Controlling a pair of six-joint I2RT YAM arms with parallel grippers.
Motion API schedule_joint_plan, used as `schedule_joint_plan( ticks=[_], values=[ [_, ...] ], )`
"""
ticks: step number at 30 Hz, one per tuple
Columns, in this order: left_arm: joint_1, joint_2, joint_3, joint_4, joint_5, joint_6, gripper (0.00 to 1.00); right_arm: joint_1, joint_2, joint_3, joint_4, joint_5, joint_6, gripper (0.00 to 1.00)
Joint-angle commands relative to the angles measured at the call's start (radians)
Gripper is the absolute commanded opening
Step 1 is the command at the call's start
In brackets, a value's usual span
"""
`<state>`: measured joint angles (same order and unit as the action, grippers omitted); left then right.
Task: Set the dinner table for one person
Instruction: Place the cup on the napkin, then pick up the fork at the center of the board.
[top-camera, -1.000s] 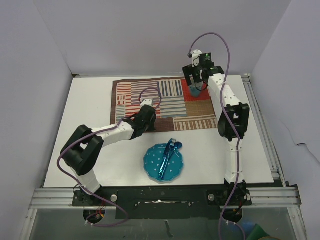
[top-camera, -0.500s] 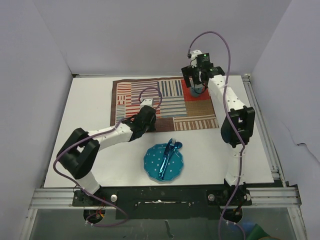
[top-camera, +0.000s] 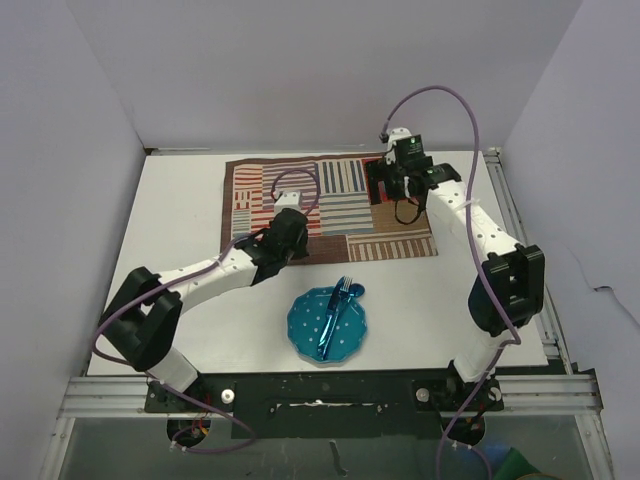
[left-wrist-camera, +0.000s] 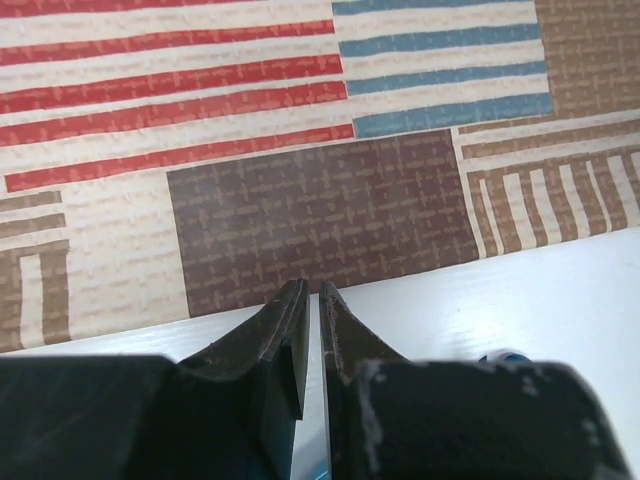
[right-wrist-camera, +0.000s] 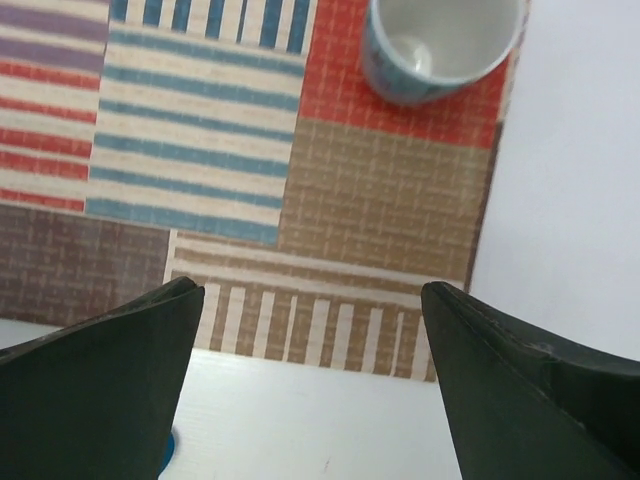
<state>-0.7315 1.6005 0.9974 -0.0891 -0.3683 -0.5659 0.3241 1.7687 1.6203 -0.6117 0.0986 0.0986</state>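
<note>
A: Status, left jaws?
B: Narrow, empty, at patchwork mat (left-wrist-camera: 320, 200) near edge.
A: Status, right jaws?
B: Wide, empty, over mat, near cup (right-wrist-camera: 440, 45).
A: Position, tabletop (top-camera: 180, 210)?
B: Beneath everything; blue plate (top-camera: 326, 325) near front.

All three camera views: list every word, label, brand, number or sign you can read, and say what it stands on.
None: no readable text in any view. The patchwork placemat shows only stripes and weave, the blue plate only white dots, and the cup and the white dinner table carry no lettering.
</note>
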Motion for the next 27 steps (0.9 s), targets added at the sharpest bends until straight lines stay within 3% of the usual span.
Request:
schedule_joint_plan(
  ticks=[1, 11, 17, 18, 27],
  values=[
    [-0.001, -0.069, 0.011, 0.033, -0.053, 0.022, 0.10, 0.051, -0.039, -0.113, 0.064, 0.031, 0.056, 0.93],
    [0.051, -0.020, 0.038, 0.090, -0.085, 0.109, 0.10, 0.108, -0.040, -0.245, 0.111, -0.004, 0.088, 0.79],
    [0.129, -0.011, 0.003, 0.115, -0.011, 0.073, 0.10, 0.121, -0.021, -0.284, 0.108, -0.044, 0.115, 0.49],
    [0.133, -0.011, -0.003, 0.114, -0.009, 0.070, 0.10, 0.132, -0.023, -0.297, 0.107, -0.046, 0.120, 0.48],
    [0.072, -0.013, 0.027, -0.127, 0.021, 0.018, 0.10, 0.288, -0.177, -0.455, 0.025, -0.025, 0.240, 0.62]
  ],
)
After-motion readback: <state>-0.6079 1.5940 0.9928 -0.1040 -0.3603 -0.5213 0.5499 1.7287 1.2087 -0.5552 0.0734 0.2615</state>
